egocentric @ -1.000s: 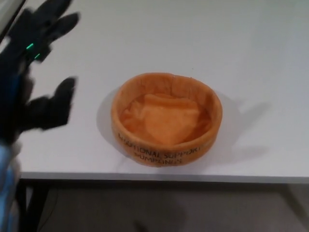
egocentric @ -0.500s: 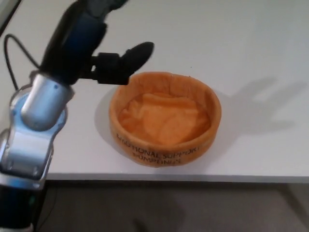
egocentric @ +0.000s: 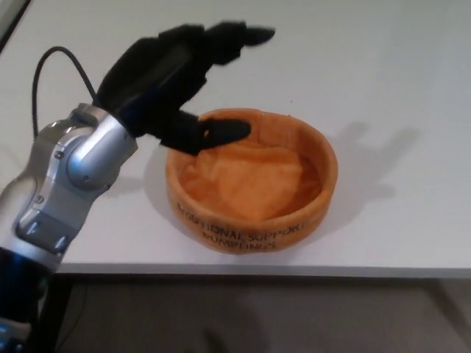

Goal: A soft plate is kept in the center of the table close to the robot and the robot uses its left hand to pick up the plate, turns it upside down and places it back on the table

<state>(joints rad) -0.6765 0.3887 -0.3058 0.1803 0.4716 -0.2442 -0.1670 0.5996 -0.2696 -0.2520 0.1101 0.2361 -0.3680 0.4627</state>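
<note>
The soft orange plate [egocentric: 254, 180] is a round fabric bowl with black lettering on its front wall. It sits upright, opening up, on the white table [egocentric: 383, 81] near the front edge. My left hand [egocentric: 173, 81] is open over the plate's far left rim. Its thumb [egocentric: 221, 132] hovers well above that rim while the two fingers [egocentric: 235, 35] stretch out beyond the rim above the table. The thumb does not touch the fabric. My right hand is out of the picture.
The table's front edge [egocentric: 294, 271] runs just below the plate, with dark floor beneath it. A black cable [egocentric: 44, 70] loops from my left forearm over the table at the left.
My left hand has swung from the far left of the picture toward the plate, and now its thumb is high above the left rim. The plate has stayed in place.
</note>
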